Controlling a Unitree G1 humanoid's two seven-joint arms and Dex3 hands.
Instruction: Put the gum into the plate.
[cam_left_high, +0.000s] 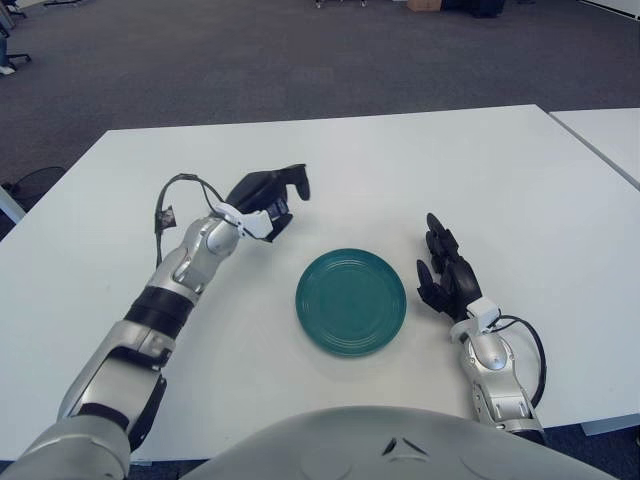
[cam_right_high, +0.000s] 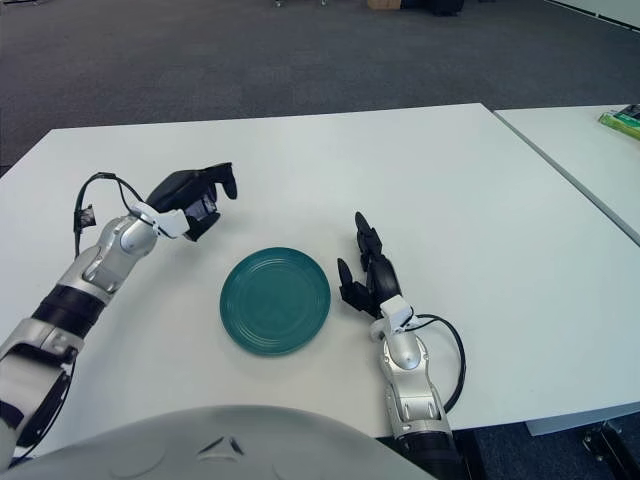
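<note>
A teal plate (cam_left_high: 350, 301) lies on the white table (cam_left_high: 400, 170) in front of me, and nothing is in it. My left hand (cam_left_high: 268, 200) is held just above the table, up and to the left of the plate and apart from its rim. No gum shows on the table or in the plate; anything inside or under the left hand is hidden. My right hand (cam_left_high: 444, 272) shows beside the plate on its right, fingers stretched out and empty.
A second white table (cam_right_high: 590, 150) stands to the right across a narrow gap, with a green object (cam_right_high: 622, 120) at its far edge. Grey carpet lies beyond the table.
</note>
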